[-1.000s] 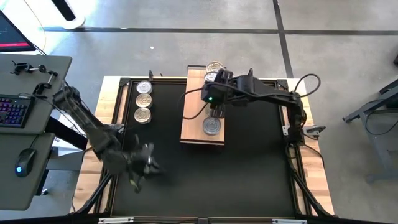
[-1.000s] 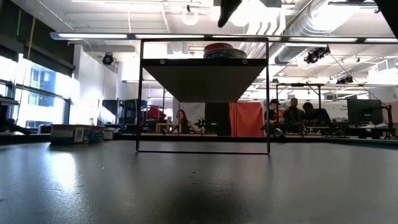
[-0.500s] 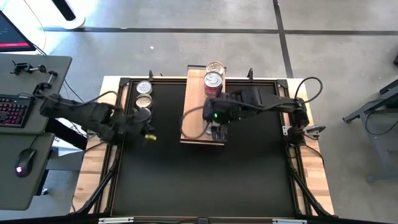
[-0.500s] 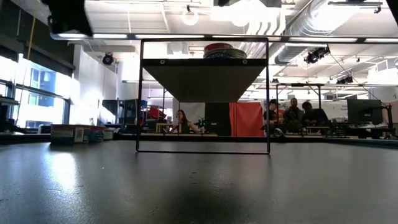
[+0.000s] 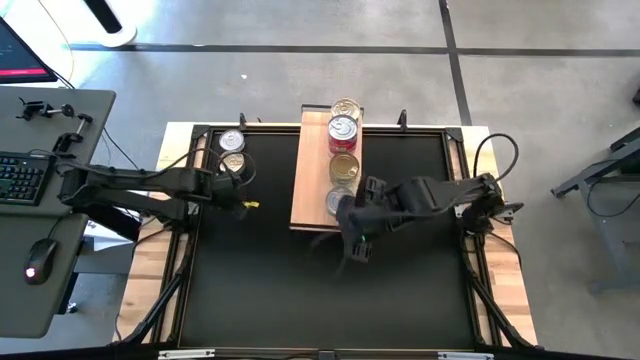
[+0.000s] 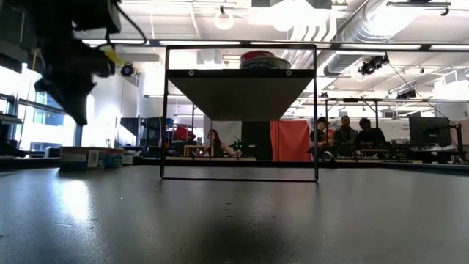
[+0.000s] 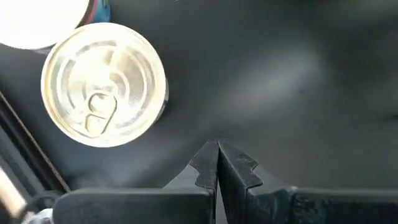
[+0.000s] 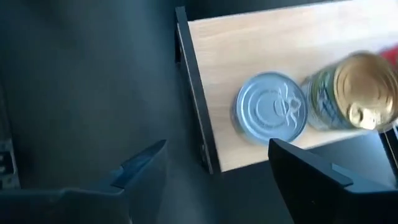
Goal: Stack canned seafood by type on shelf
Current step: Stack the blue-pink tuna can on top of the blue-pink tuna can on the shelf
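Observation:
The wooden shelf [image 5: 310,170] stands raised on a black wire frame [image 6: 238,92] and carries a row of tins: a silver-lidded one [image 5: 338,200] nearest, a gold one [image 5: 343,167], a red-sided one [image 5: 342,130] and one at the far end [image 5: 345,107]. The right wrist view shows the silver tin [image 8: 272,115] and the gold tin [image 8: 354,90]. My right gripper [image 8: 217,165] is open, off the shelf's near end [image 5: 350,240]. Silver tins [image 5: 232,150] rest on the table's left side. My left gripper [image 7: 217,155] is shut, hovering beside one silver tin [image 7: 102,84] without touching it.
Black tabletop [image 5: 320,290] lies bare toward the near edge. A desk with a keyboard [image 5: 22,180] and mouse stands left of the table. In the low view, people sit in the room far behind the shelf frame [image 6: 344,136].
My right gripper has moved from over the shelf's far part toward the table's near edge, coming off the shelf's near end. My left arm has swung from the near-left part of the table toward the far edge, up to the tins on the left side.

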`<state>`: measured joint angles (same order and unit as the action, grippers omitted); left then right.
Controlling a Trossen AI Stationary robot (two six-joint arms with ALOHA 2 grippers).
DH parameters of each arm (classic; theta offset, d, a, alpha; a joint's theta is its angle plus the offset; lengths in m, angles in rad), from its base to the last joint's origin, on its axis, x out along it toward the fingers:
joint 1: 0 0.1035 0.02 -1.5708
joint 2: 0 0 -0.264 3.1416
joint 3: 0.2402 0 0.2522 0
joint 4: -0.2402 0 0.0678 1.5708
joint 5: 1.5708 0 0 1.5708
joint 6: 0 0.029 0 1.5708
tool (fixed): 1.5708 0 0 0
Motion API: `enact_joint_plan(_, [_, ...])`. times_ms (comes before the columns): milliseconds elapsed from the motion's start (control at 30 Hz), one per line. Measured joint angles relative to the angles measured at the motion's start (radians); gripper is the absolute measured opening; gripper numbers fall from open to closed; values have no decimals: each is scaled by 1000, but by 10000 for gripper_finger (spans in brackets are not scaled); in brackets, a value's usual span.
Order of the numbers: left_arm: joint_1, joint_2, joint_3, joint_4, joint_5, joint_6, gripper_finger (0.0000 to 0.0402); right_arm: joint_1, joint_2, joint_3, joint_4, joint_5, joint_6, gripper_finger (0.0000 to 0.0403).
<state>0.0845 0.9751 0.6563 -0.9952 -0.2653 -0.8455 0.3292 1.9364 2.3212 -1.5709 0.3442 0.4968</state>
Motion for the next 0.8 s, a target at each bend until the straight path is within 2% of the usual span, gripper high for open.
enact_joint_plan(200, [5,-29,-14,23,-94,-22,0,128,-23,-138,1,114,275,266])
enact_joint_plan(367, [8,-68,-12,13,-174,-46,0,254,-126,-412,14,122,677,266])
enact_joint_plan(500, [8,-72,-31,8,-191,-95,0,354,-233,-621,128,116,986,266])
enact_joint_plan(633, [7,-72,-65,10,-203,-177,0,403,-311,-771,271,126,1123,266])
enact_joint_plan(800, [7,-72,-132,19,-253,-317,0,410,-362,-903,379,127,1276,266])
